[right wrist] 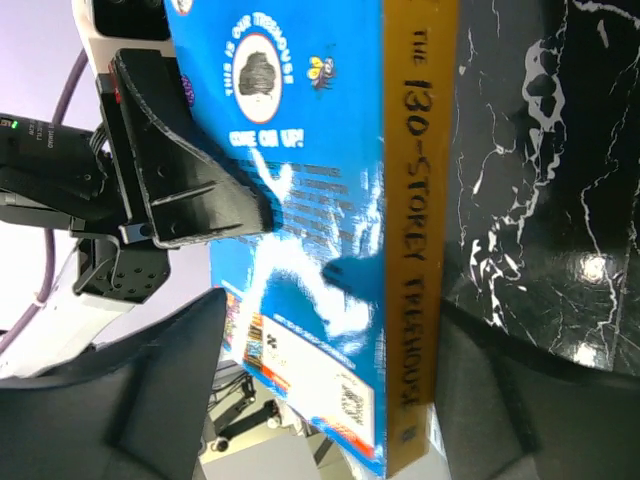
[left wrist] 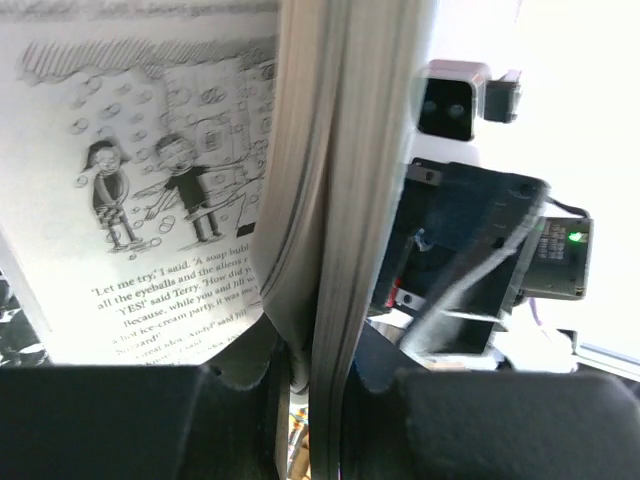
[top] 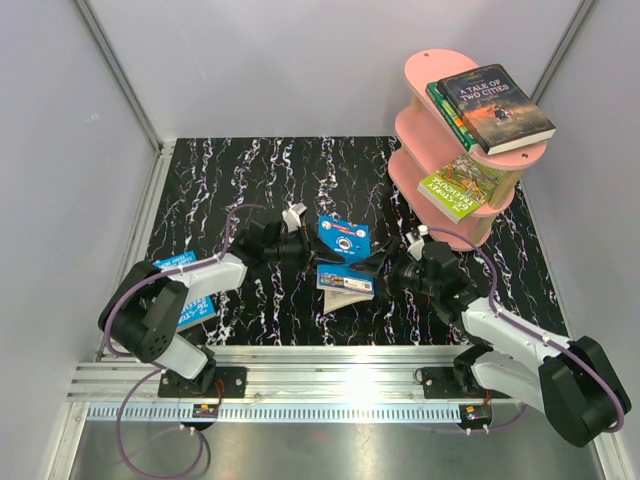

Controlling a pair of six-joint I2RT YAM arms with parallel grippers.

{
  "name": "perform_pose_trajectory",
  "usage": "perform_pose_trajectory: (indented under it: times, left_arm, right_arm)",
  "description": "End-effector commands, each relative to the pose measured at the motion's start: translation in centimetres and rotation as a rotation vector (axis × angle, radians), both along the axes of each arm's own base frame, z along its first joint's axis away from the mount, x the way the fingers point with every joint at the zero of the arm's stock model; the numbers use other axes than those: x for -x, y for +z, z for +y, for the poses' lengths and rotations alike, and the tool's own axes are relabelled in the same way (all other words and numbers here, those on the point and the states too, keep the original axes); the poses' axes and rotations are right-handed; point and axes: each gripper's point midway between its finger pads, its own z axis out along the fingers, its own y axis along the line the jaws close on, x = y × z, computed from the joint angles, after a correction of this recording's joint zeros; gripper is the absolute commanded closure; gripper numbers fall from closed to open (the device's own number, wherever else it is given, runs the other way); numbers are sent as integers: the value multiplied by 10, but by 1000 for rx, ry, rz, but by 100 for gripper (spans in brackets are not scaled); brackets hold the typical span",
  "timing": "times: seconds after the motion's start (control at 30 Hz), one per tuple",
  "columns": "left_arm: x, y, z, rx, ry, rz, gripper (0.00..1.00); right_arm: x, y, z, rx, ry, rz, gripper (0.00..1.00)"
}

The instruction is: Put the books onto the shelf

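A blue Treehouse paperback [top: 343, 250] is held up off the black marbled tabletop [top: 250, 180], to the left of the pink shelf [top: 430, 75] and nearer the arm bases than it is. The spine, seen from the right wrist, is yellow and reads "The 130-Storey Treehouse".

The left gripper [top: 305, 250] reaches the book from the side away from the shelf and is clamped on it. In the left wrist view the block of pages runs down between its two dark fingers [left wrist: 200, 420], and a loose page with cartoon figures and print fans out to one side. The right wrist view shows one of those fingers lying flat against the blue back cover.

The right gripper [top: 385, 262] comes in from the shelf side. Its jaws stand apart, one on each side of the book's spine edge, with a gap showing between each finger and the cover.

On the shelf, the dark grey "A Tale of Two Cities" [top: 497, 107] lies flat on the top tier, on a green-spined book [top: 445, 108], and both overhang the tier's right end. A green-yellow Treehouse book [top: 462, 185] lies on the middle tier, jutting out at the front.

A second blue paperback [top: 195, 300] lies flat on the tabletop, far left of the shelf, partly hidden under the left arm.
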Motion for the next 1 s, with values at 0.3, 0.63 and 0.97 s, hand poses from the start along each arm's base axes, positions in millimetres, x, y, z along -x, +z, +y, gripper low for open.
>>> perform_pose_trajectory:
  times: [0.3,0.63,0.97]
  left_arm:
    - [13,40,-19,-129,-146,-170,93]
    - [-6,59,18,-555,-59,-280,1]
    - [-7,124,65,-798,84,-352,1]
  right_arm:
    - [13,70,-6,-124,12,-180,88]
    - [32,89,-18,-77,29,-217,82]
    - [46,104,-26,-63,40,-231,86]
